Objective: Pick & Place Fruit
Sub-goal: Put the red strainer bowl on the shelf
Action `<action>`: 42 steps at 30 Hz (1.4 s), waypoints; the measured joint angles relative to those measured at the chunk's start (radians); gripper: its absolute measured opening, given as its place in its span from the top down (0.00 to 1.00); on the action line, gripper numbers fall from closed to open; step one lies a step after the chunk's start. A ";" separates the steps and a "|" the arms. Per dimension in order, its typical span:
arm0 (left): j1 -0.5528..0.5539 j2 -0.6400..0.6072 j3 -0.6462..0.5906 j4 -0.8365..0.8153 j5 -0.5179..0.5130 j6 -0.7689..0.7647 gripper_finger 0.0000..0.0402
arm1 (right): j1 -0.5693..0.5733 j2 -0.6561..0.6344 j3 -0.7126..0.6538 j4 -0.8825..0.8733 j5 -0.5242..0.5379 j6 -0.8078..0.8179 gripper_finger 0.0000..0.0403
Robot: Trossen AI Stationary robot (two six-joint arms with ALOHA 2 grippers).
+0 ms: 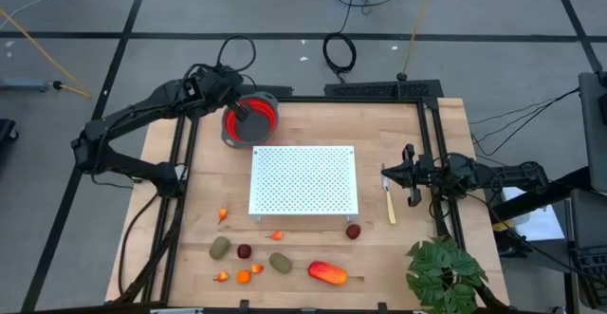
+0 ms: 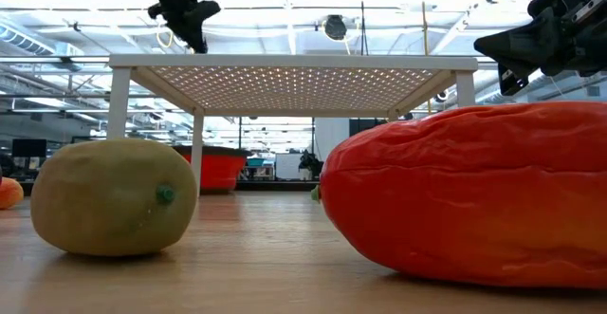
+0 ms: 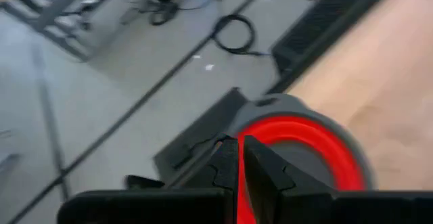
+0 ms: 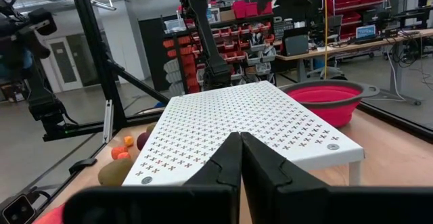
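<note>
The left gripper [image 1: 241, 111] hangs over the rim of the red bowl [image 1: 258, 122] at the table's [image 1: 190, 210] far left corner, its fingers [image 3: 238, 162] pressed together and holding nothing. A white perforated stand [image 1: 303, 179] takes up the middle of the table, with bare wood on either side of it. The fruit lies along the near edge: small orange bits [image 1: 223, 214], two olive-brown ovals [image 1: 220, 248], a dark red ball [image 1: 245, 251], the large red-orange mango [image 1: 327, 273], and another dark red ball [image 1: 353, 230] just off the stand's near right corner. A knife [image 1: 389, 203] lies right of the stand. The right gripper [image 1: 402, 174] waits beside the knife, fingers [image 4: 237, 158] pressed together, empty. A leafy plant [image 1: 444, 271] fills the near right corner.
</note>
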 joint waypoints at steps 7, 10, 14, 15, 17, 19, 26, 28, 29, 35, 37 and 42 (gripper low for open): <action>0.014 0.000 -0.003 0.000 -0.053 0.003 0.94 | 0.000 0.000 0.000 0.000 0.000 0.000 1.00; 0.052 0.000 -0.015 -0.022 0.011 -0.049 0.94 | 0.000 0.000 0.000 0.000 0.000 0.000 1.00; 0.129 0.003 -0.018 -0.083 0.117 -0.125 0.94 | 0.000 0.000 0.000 0.000 0.000 0.000 1.00; 0.147 0.006 -0.018 -0.090 0.135 -0.147 0.93 | 0.000 0.000 0.000 0.000 0.000 0.000 1.00; 0.187 0.008 -0.019 -0.105 0.181 -0.188 0.92 | 0.000 0.000 0.000 0.000 0.000 0.000 1.00; 0.226 0.007 -0.019 -0.104 0.236 -0.214 0.88 | 0.000 0.000 0.000 0.000 0.000 0.000 1.00; 0.306 0.054 -0.019 -0.105 0.311 -0.273 0.61 | 0.000 0.000 0.000 0.000 0.000 0.000 1.00; 0.321 0.084 -0.019 -0.105 0.311 -0.311 0.54 | 0.000 0.000 0.000 0.000 0.000 0.000 1.00; 0.327 0.101 -0.019 -0.106 0.311 -0.334 0.50 | 0.000 0.000 0.000 0.000 0.000 0.000 1.00; 0.374 0.212 -0.019 -0.132 0.312 -0.414 0.37 | 0.000 0.000 0.000 0.000 0.000 0.000 1.00; 0.393 0.246 -0.019 -0.150 0.323 -0.416 0.34 | 0.000 0.000 0.000 0.000 0.000 0.000 1.00; 0.453 0.333 -0.019 -0.187 0.437 -0.417 0.33 | 0.000 0.000 0.000 0.000 0.000 0.000 1.00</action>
